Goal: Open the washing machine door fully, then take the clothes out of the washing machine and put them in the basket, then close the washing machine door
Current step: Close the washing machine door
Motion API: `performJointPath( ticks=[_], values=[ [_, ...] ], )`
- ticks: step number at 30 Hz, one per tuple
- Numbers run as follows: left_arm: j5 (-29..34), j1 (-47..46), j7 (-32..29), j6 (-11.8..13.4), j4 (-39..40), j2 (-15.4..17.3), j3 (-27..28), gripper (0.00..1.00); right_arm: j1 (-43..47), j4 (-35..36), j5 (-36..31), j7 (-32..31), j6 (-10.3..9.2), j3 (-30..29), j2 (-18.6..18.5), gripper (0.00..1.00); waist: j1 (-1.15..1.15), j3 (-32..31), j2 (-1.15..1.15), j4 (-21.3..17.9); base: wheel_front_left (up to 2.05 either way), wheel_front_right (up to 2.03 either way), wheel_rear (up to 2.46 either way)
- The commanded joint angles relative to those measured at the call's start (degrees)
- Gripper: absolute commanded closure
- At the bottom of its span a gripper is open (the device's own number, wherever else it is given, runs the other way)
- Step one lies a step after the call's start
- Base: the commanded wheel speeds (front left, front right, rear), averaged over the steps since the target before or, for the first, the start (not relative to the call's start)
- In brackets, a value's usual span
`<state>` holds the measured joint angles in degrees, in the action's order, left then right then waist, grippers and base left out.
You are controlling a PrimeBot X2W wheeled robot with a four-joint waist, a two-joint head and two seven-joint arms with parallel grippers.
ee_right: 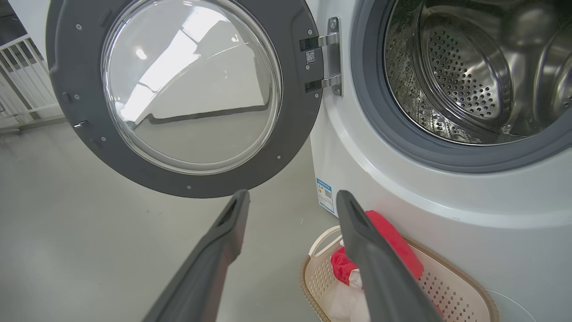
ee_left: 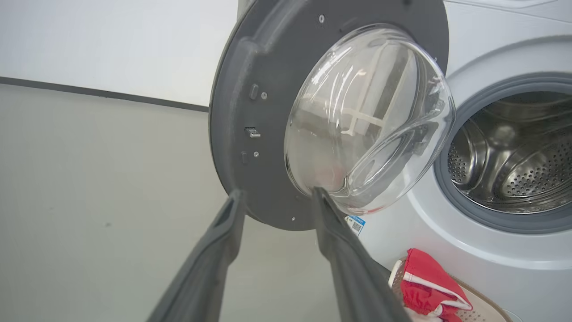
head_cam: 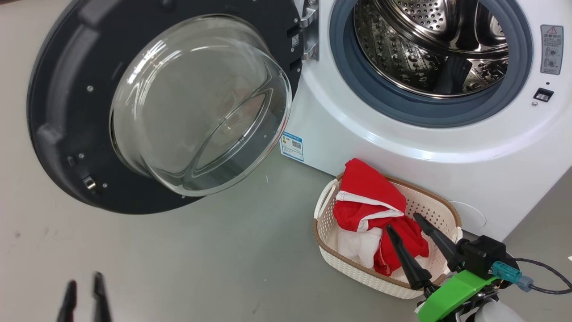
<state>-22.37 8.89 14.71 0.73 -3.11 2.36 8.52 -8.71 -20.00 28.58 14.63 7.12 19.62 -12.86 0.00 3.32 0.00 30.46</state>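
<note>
Red clothes (head_cam: 375, 210) fill basket (head_cam: 357, 273) lower right; left gripper (head_cam: 84, 290), right gripper (head_cam: 402, 221) both released; best push upper-left door (head_cam: 58, 112) rim squarely shut.

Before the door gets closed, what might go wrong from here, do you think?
The clothes rise above the basket rim just below the opening, so the swinging washing machine door might brush them. The right gripper, hovering over the basket, may also stand in the door's path.

The washing machine (head_cam: 402, 143) bears a blue label (head_cam: 291, 146) with a QR code, low on its front, and a grey sticker (head_cam: 552, 49) with a red warning triangle, upper right. The wording on both is too small to read.
</note>
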Motion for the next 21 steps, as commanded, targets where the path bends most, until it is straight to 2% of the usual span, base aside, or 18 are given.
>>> performJointPath(
  ticks=[1, 4, 7, 12, 15, 18, 21],
  values=[
    [-0.41, -3.27, 0.29, -0.83, 2.59, 0.52, 3.13, 1.00, -0.70, 1.44, 0.05, 0.37, 0.36, 0.71, -0.33, 0.00, 0.00, 0.05, 0.00, -0.06, 0.00, 0.00, 0.00],
    [0.51, -6.73, 0.29, -3.82, 5.72, 0.80, 7.42, 1.00, 0.30, 1.79, -0.24, 0.37, 0.36, -0.18, -0.16, 0.00, 0.00, 0.15, 0.00, -0.25, 0.00, 0.00, 0.00],
    [1.07, -11.65, 0.29, -6.24, 7.82, 3.49, 11.39, 1.00, 1.40, 2.28, -0.66, 0.37, 0.36, -1.32, -0.02, 0.00, 0.00, 0.36, 0.00, -0.50, 0.00, 0.00, 0.00],
    [-0.32, -22.16, 0.29, -7.92, 6.16, 11.57, 15.22, 1.00, 3.43, 3.29, -1.51, 0.37, 0.36, -3.63, 0.25, 0.00, 0.00, 0.64, 0.00, -1.09, 0.00, 0.00, 0.00],
    [-2.69, -28.57, 0.29, -8.15, 2.84, 17.27, 15.40, 1.00, 4.70, 4.01, -2.14, 0.37, 0.36, -4.75, 0.55, 0.00, 0.00, 0.99, 0.00, -1.85, 0.00, 0.00, 0.00],
    [-7.69, -34.03, 0.29, -8.19, -1.30, 22.59, 15.13, 1.00, 5.07, 4.57, -2.73, 0.37, 0.36, -5.11, 0.56, 0.00, 0.00, 2.05, 0.00, -3.26, 0.00, 0.00, 0.00],
    [-15.28, -39.22, 0.29, -8.20, -7.67, 26.71, 15.44, 1.00, 4.96, 4.88, -3.10, 0.37, 0.36, -5.30, 0.40, 0.00, 0.00, 3.10, 0.00, -4.54, 0.00, 0.00, 0.00]
  ],
)
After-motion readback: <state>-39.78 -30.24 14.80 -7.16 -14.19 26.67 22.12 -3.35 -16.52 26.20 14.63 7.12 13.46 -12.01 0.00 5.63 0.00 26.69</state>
